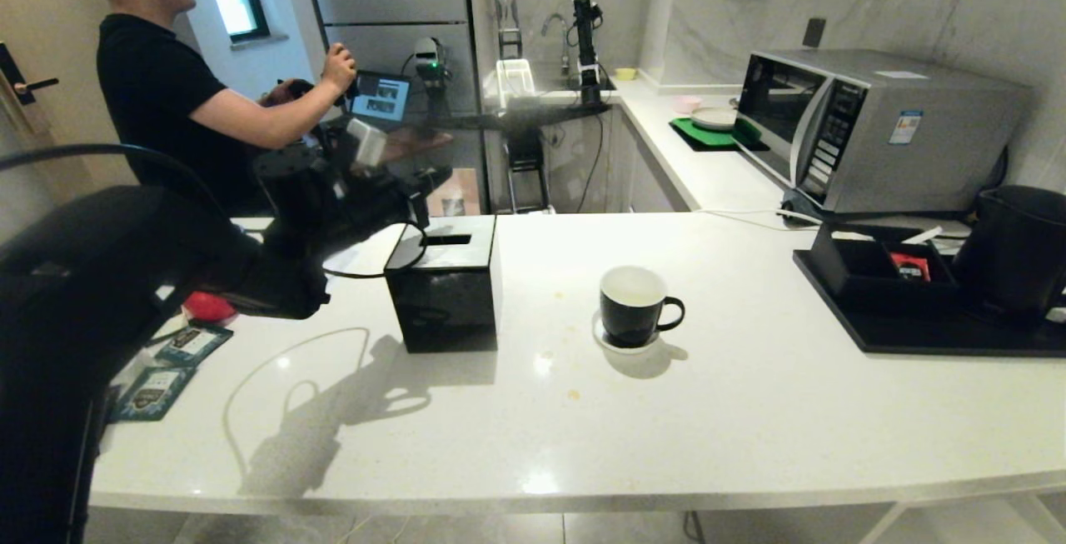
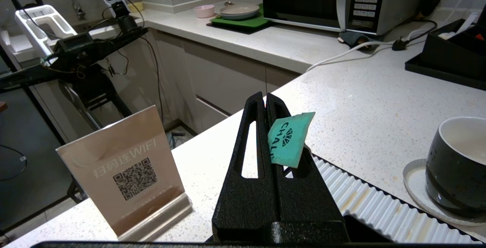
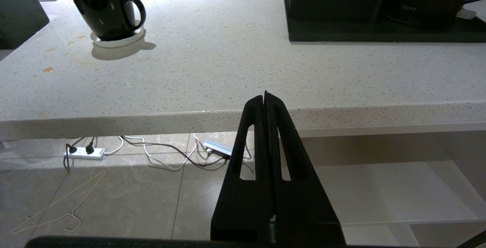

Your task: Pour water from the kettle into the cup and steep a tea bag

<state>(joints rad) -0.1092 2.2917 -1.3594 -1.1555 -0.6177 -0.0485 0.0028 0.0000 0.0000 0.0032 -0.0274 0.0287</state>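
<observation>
Two steps outstanding, judging by layout — pour, steep. Left gripper clamped on teal tea-bag tag near cup; kettle on tray; right gripper closed, empty, below counter edge.

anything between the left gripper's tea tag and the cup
The black tissue box is. The left gripper is shut on a teal tag, and the box lies between it and the cup on its saucer.
</observation>
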